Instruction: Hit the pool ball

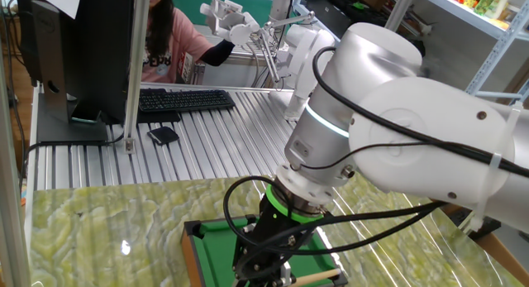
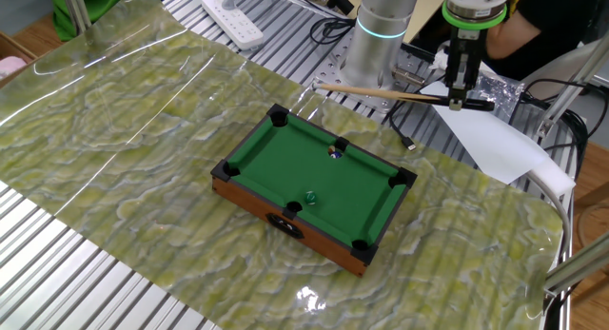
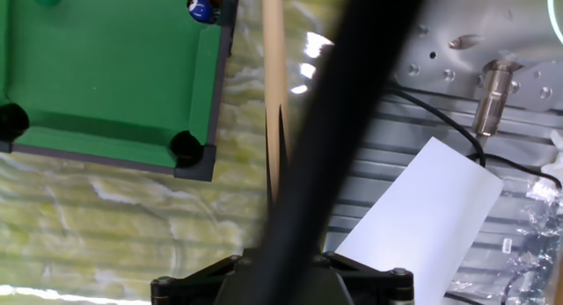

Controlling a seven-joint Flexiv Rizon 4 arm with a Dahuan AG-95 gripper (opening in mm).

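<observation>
Pool ball [image 2: 335, 151] round, at side pocket, gripper [image 2: 457, 100] pinching level cue stick [image 2: 381, 93].

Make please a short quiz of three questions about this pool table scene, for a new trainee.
1. True or false: the claw holds the cue stick.
2. Where lies the dark pool ball? A) at the table's middle B) beside a side pocket at the far rail C) off the table
3. What colour is the other ball on the pool table?

Key: 1 true; 2 B; 3 green.
</observation>
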